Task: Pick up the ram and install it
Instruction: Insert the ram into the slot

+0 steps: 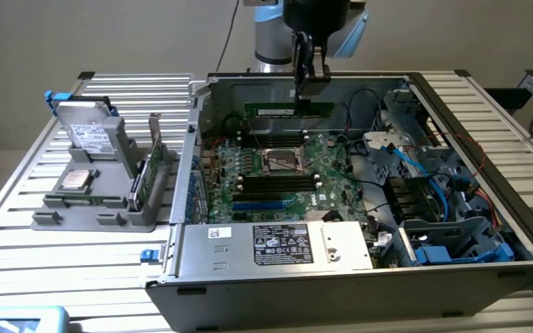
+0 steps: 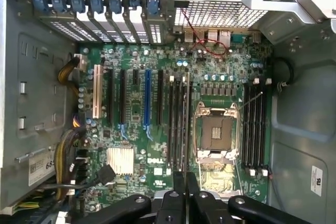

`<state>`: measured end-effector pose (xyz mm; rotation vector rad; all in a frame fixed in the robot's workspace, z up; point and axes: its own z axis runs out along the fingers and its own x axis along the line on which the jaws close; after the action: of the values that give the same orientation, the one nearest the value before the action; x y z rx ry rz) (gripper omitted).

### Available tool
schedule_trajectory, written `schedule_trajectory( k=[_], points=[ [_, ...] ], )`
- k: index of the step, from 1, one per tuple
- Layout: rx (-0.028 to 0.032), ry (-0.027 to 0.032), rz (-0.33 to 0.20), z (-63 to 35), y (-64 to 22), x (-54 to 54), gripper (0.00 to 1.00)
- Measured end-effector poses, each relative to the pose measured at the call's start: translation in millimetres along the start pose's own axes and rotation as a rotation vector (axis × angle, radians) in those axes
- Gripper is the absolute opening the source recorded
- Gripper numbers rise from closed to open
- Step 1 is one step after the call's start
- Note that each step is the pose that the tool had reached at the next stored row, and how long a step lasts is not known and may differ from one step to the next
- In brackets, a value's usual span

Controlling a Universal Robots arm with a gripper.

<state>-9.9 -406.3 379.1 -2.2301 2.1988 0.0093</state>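
Exterior view: the ram (image 1: 276,109) is seen pinched at its upper edge by the gripper (image 1: 309,94), held level just beneath the fingertips, with the motherboard (image 1: 276,187) farther below. Pick-up is judged done; seating in a slot is not yet done. Which slot lies directly underneath cannot be told.

A robotics lab or test workshop: a slatted metal table (image 1: 26,257) carries an opened computer case (image 1: 341,302), beside it a grey rack (image 1: 91,208) of spare parts, a robot arm (image 1: 268,35) overhead.
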Motion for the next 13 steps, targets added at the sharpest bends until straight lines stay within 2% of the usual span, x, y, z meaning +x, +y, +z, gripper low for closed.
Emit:
schedule_trajectory(
  k=[7,8,11,13],
  points=[
    [0.0000,0.0008,0.000,8.2,-0.2,-3.4,0.13],
    [0.0001,0.0028,0.000,9.4,-0.2,-4.3,0.13],
    [0.0003,0.0141,0.000,12.6,-0.3,-8.1,0.13],
    [0.0002,0.0177,0.000,15.4,-0.3,-11.1,0.13]
  ],
)
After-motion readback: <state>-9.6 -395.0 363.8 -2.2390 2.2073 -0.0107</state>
